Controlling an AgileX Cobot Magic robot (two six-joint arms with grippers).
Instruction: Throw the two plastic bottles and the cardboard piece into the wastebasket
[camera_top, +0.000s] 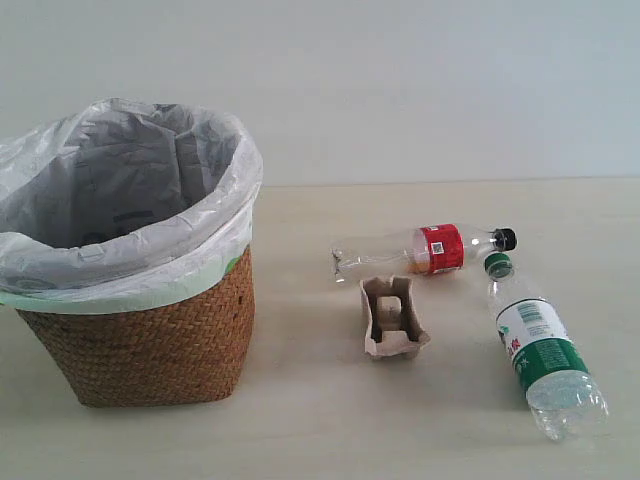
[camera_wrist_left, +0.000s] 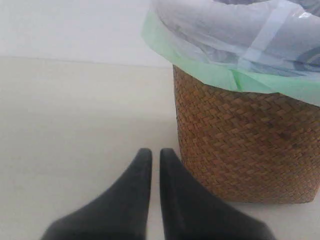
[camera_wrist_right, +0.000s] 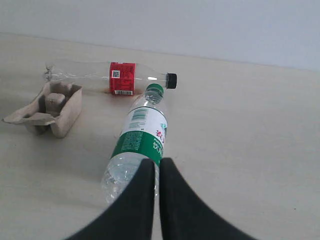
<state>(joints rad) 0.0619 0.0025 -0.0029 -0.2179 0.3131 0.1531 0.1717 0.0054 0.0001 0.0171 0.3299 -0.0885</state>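
- The wastebasket (camera_top: 150, 340) stands at the left of the counter (camera_top: 330, 430); all three things lie outside it.
- The left claw (camera_wrist_left: 155, 156) is pressed together and empty, held up short of the wicker wall. A careless swing could push the light basket away.
- The cardboard piece (camera_top: 393, 318) sits in the middle, free on all sides. It may slide at a touch.
- The small bottle (camera_top: 425, 250) lies behind it, its cap close to the cap of the large bottle (camera_top: 540, 350); lifting one may knock the other.
- The large bottle lies on its side and could roll.
- The right claw (camera_wrist_right: 156, 167), pressed together and empty, hovers short of this bottle's base end; unless spread first, it would only push the bottle
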